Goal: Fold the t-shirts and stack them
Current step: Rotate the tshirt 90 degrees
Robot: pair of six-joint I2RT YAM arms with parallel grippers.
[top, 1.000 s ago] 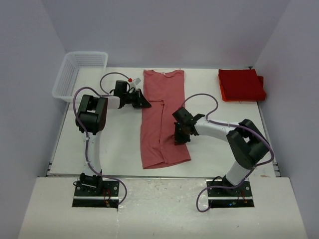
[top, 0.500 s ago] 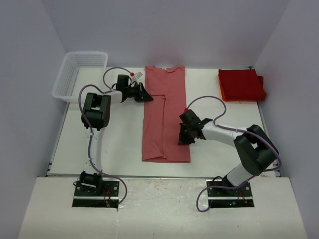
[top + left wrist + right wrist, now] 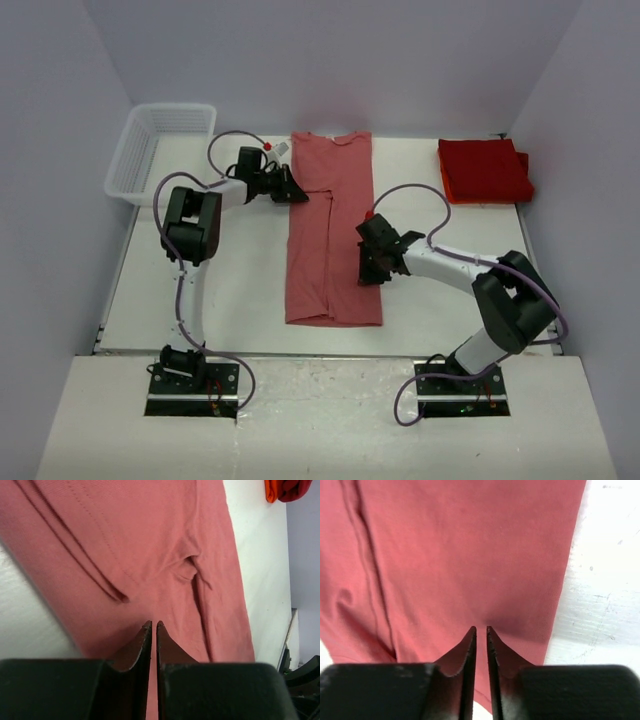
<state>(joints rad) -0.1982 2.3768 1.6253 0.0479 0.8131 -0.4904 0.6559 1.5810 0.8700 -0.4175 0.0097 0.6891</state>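
Down the middle of the tabletop (image 3: 240,290), from 6 toward 12 o'clock: salmon-red t-shirt (image 3: 330,240), laid as a long narrow strip with both sides turned in, hem nearest. At its 4 o'clock edge, right end effector (image 3: 366,274) low over the cloth, fingers a thin slit apart in the wrist view, nothing plainly pinched between them. At the strip's 10 o'clock edge, left end effector (image 3: 298,196), fingers all but together, tips over the turned-in flap. Farther off, at the tabletop's 1 o'clock corner, folded red t-shirts (image 3: 485,170) in a stack; at the 11 o'clock corner, white basket (image 3: 160,135).

Judged from this lie: lengthwise fold laid, crosswise fold not yet made. To do it well:
- Let go fully and lift straight up, without dragging the flaps.
- Flatten the pucker (image 3: 186,571) by the sleeve seam first.
- Take both hem corners at 6 o'clock, pinching through every layer.
- Carry them level toward the collar at 12 o'clock, matching the edges before setting down.
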